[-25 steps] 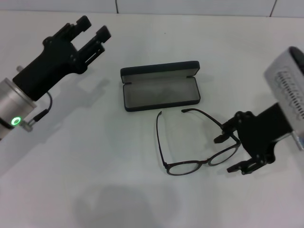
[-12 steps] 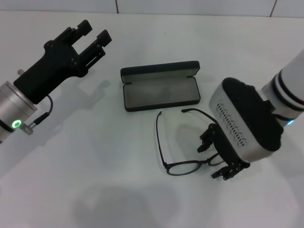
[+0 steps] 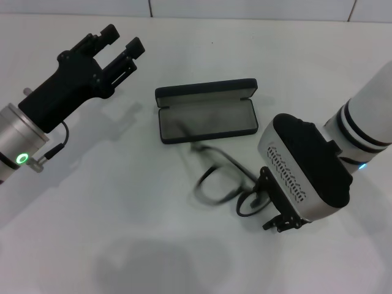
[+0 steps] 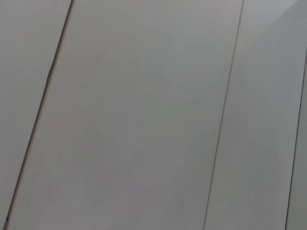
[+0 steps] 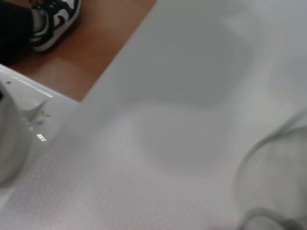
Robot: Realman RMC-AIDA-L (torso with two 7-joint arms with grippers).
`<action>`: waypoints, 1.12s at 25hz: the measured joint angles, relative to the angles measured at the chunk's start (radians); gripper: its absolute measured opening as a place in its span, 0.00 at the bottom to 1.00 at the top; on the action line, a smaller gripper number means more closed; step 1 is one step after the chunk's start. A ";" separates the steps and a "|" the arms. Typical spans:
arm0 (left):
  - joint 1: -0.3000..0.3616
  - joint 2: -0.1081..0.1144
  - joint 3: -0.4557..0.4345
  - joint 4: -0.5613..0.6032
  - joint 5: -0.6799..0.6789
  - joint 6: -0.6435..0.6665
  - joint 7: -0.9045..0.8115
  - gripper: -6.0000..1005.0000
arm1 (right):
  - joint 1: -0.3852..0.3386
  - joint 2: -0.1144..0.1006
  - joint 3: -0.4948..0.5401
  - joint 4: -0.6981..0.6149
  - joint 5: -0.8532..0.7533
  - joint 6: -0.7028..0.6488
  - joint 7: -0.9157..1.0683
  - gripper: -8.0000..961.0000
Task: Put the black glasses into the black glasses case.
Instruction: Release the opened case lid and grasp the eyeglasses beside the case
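The black glasses (image 3: 215, 179) lie on the white table (image 3: 122, 245), smeared by motion, just in front of the black glasses case (image 3: 206, 113). The case lies open with its grey lining up and nothing in it. My right gripper (image 3: 270, 204) is down at the right end of the glasses, with one lens beside it. A dark blur of the glasses frame (image 5: 254, 153) also shows in the right wrist view. My left gripper (image 3: 120, 40) is open and empty, held above the table's back left, away from the case.
The right arm's white and black wrist body (image 3: 306, 168) hangs over the table to the right of the glasses. The table's edge, a wooden floor (image 5: 110, 28) and a shoe show in the right wrist view. The left wrist view shows only plain grey panels.
My right gripper came down over the right lens and shifted left. The glasses have slid and turned to the left and toward the case. The left arm has not moved.
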 joint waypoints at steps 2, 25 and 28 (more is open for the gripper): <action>0.000 0.000 0.000 0.000 0.000 0.000 0.001 0.64 | 0.001 0.000 -0.002 0.000 0.005 -0.002 0.000 0.46; -0.008 0.022 0.000 -0.009 -0.002 0.004 -0.090 0.64 | -0.174 -0.005 0.218 -0.181 0.046 0.037 -0.012 0.46; -0.009 0.024 0.000 -0.009 -0.002 0.004 -0.092 0.64 | -0.200 -0.006 0.223 -0.203 0.069 0.051 -0.025 0.48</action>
